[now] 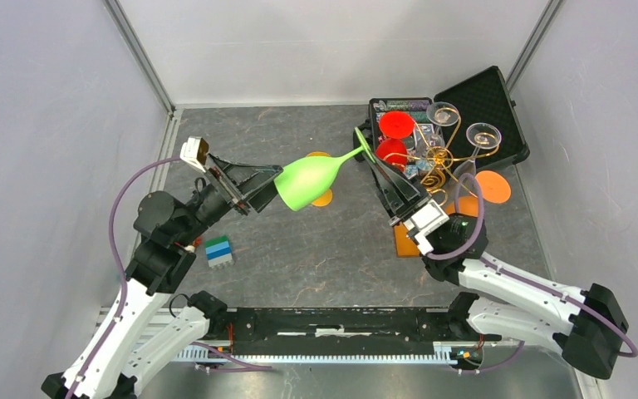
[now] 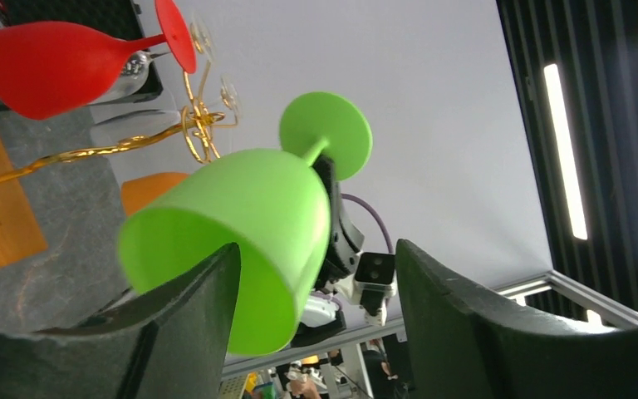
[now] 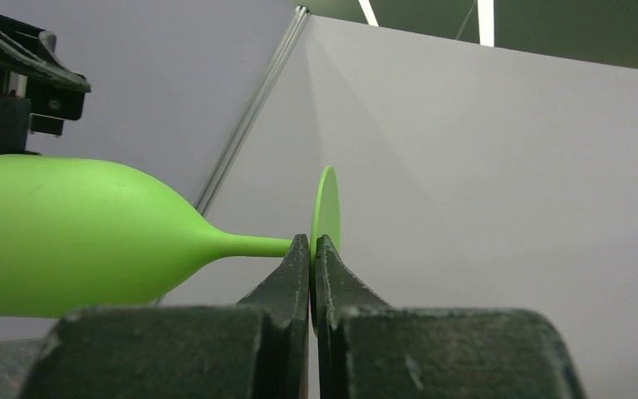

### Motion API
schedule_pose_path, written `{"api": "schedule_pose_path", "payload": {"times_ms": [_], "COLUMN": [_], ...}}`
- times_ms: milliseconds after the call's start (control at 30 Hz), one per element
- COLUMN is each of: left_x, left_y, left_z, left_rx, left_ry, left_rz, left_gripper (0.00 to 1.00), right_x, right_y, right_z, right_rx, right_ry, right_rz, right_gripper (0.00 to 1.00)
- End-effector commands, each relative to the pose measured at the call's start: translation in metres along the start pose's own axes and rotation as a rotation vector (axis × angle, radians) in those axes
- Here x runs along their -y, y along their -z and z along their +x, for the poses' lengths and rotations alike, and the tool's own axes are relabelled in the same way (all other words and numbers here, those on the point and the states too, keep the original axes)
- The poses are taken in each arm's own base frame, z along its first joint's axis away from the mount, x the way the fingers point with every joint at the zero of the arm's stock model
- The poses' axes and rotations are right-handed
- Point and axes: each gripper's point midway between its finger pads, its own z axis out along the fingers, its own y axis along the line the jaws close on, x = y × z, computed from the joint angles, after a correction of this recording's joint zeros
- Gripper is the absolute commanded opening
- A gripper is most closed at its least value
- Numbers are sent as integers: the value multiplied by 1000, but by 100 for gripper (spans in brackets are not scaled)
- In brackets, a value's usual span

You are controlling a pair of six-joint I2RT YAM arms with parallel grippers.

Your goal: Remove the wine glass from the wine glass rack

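My right gripper [image 3: 311, 248]: pinched tight on the flat round foot of the green wine glass [image 1: 303, 183], a finger on each face.
My left gripper [image 2: 316, 249]: fingers spread wide at the cup's open mouth. One finger crosses the rim; I cannot tell if it touches.
Wine glass: lying on its side in the air, mid-frame in the top view, off the wine glass rack [image 1: 439, 156] and left of it.
My right arm: comes from the lower right, pointing up and left.
My left arm: comes from the lower left, bends, points right.
Rack: upper right, holding red glasses [image 1: 396, 125].
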Motion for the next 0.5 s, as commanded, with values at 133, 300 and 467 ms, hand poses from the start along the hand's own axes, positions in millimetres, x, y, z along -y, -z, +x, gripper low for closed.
{"api": "schedule_pose_path", "payload": {"times_ms": [133, 300, 467], "left_x": [30, 31, 30], "left_y": [-3, -5, -11], "left_z": [8, 9, 11], "left_rx": [-70, -79, -103], "left_ry": [45, 59, 40], "left_rz": [140, 154, 155], "left_gripper": [52, 35, 22], "right_x": [2, -3, -7], "right_y": [-8, -9, -10], "right_z": [-17, -15, -12], "right_rx": [84, 80, 73], "right_ry": [-98, -122, -130], "right_rz": [34, 21, 12], "right_gripper": [0, 0, 0]}}
